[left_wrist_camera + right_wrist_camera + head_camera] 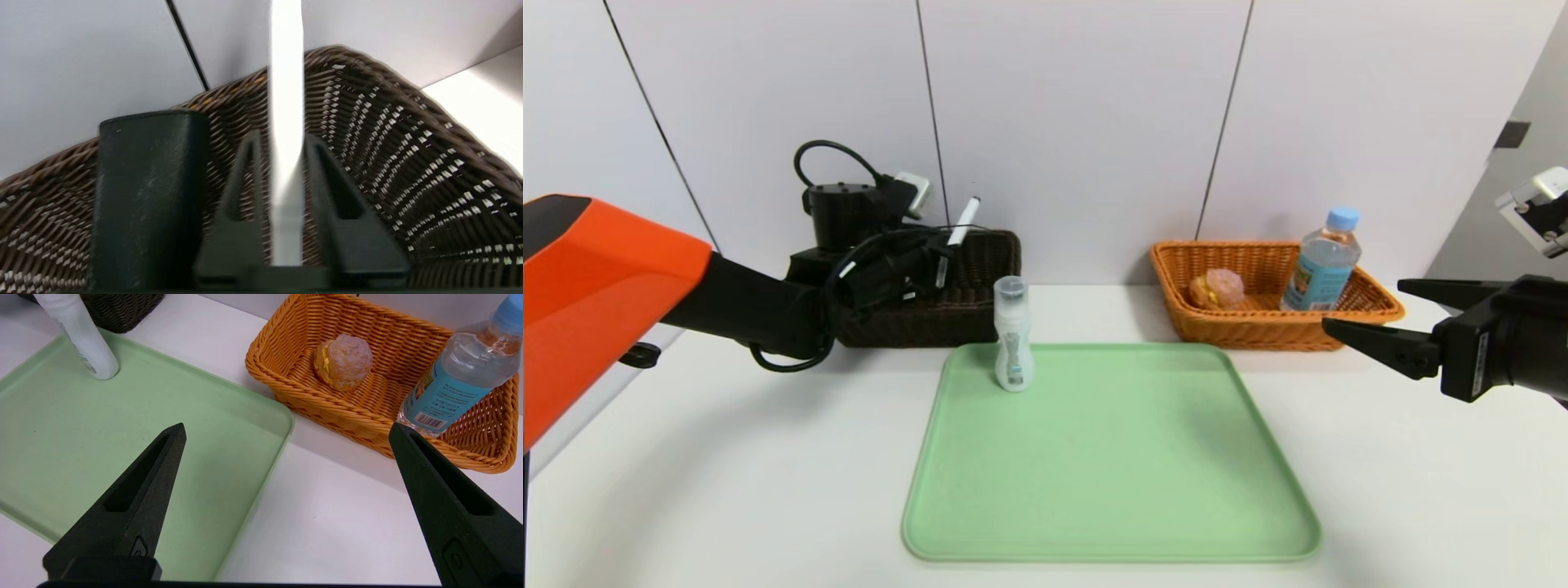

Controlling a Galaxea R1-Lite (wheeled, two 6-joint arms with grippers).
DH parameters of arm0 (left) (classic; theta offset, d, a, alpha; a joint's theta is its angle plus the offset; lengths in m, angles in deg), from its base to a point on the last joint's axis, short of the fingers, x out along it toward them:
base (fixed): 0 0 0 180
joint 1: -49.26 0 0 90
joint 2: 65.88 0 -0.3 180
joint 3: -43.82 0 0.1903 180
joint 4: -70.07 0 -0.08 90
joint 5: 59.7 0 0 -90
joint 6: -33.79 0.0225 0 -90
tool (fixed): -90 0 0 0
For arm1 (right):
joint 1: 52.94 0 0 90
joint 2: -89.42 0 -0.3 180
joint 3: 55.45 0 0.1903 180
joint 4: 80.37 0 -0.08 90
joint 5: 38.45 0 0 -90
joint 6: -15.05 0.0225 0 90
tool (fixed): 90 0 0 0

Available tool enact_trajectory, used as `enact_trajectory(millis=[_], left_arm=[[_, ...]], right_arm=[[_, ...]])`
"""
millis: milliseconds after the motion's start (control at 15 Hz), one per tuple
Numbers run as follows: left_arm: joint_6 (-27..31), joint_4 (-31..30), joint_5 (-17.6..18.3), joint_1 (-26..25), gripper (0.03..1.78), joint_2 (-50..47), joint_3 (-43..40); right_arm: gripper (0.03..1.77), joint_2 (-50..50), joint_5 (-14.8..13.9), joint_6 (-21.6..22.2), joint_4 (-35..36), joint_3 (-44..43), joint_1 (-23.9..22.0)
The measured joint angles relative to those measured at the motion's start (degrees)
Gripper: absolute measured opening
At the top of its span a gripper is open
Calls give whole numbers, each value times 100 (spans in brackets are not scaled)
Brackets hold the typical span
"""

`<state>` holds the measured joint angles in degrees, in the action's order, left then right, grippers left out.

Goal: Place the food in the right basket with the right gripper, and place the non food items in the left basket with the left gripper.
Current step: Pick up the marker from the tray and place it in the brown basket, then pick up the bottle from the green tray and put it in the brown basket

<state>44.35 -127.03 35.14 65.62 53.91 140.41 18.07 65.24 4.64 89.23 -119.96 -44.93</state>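
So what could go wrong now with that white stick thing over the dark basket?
The white stick stands upright between the fingers of the left gripper, over the dark basket, so it might tip or catch on the rim when it is let go.

A dark case is right beside it there, so the stick could bump that and land crooked.

The white bottle stands tall on the green tray, near that basket, so the arm might knock it over moving back.

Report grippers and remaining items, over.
Left gripper at white stick, over dark basket. Right gripper open, empty, beside orange basket. White bottle upright on green tray.
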Motion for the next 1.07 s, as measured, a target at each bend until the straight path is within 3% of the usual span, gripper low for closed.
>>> enact_trajectory(millis=[200, 467, 800, 1067], left_arm=[[16, -424, -18, -32, 87, -6, -13], [13, -532, 17, -85, 121, -52, -30], [-83, 119, 78, 0, 144, -714, -421], [-855, 13, 87, 699, 154, -1423, -1362]], right_arm=[[171, -6, -13, -4, -5, 9, 9], [171, -6, -38, -6, -10, 27, 30], [171, -12, -35, 7, 12, 18, 52], [171, -32, -33, 33, 11, -20, 41]])
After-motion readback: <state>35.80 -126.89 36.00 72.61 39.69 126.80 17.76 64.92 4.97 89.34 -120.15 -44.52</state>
